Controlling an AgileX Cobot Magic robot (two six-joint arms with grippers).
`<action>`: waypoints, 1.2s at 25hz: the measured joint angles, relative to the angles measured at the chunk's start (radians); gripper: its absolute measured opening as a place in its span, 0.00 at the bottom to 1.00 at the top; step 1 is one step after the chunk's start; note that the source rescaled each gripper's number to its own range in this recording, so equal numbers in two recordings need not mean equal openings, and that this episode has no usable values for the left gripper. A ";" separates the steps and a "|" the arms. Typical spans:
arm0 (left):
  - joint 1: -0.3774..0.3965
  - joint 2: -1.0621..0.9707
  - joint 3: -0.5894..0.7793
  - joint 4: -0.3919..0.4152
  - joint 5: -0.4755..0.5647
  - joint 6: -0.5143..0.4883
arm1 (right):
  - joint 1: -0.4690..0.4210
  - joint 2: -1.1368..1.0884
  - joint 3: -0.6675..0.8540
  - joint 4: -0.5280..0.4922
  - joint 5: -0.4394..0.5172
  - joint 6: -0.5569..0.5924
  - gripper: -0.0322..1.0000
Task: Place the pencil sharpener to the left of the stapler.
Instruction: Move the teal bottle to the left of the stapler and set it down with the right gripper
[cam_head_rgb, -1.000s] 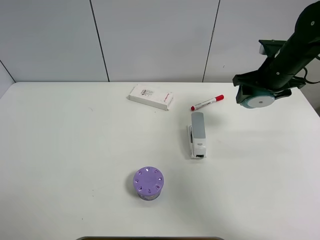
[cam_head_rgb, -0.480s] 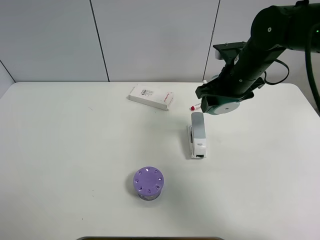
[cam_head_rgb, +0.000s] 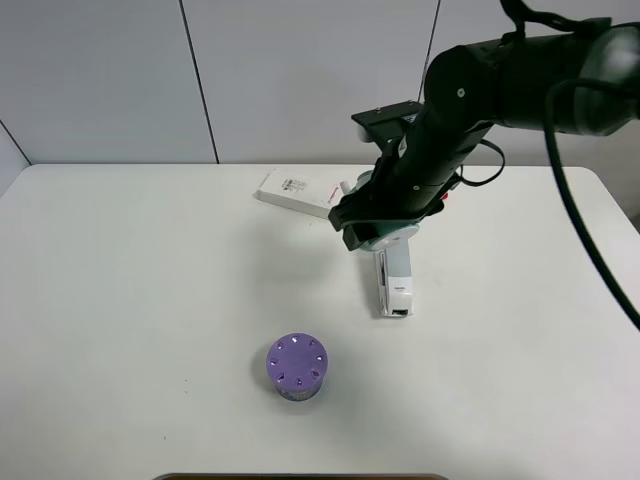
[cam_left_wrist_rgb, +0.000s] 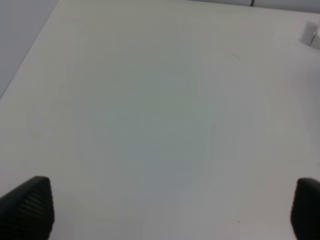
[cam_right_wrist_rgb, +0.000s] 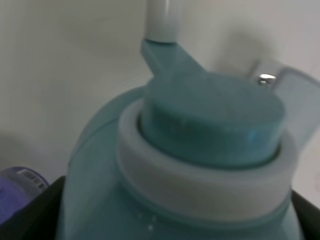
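Note:
The teal pencil sharpener (cam_head_rgb: 379, 240) hangs in my right gripper (cam_head_rgb: 384, 230), which is shut on it above the far end of the stapler (cam_head_rgb: 396, 280). The grey-and-white stapler lies lengthwise on the table, its near end pointing at the front edge. In the right wrist view the pencil sharpener (cam_right_wrist_rgb: 200, 165) fills the picture, with its white knob (cam_right_wrist_rgb: 162, 20) beyond it and a corner of the stapler (cam_right_wrist_rgb: 280, 80) to one side. My left gripper (cam_left_wrist_rgb: 170, 210) is open over bare table and does not show in the exterior high view.
A flat white box (cam_head_rgb: 300, 193) lies at the back, left of my right arm. A purple round cylinder (cam_head_rgb: 297, 367) stands near the front edge, left of the stapler. The marker is hidden behind the arm.
My right arm has swung left with the sharpener, from the table's right side, past the marker, to above the stapler's far end. Nothing on the table has moved.

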 joint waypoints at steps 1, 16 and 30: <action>0.000 0.000 0.000 0.000 0.000 0.000 | 0.010 0.019 -0.019 0.000 0.005 0.000 0.04; 0.000 0.000 0.000 0.000 0.000 0.000 | 0.055 0.364 -0.412 0.000 0.235 0.037 0.04; 0.000 0.000 0.000 0.000 0.000 0.000 | 0.055 0.480 -0.426 0.025 0.260 0.037 0.04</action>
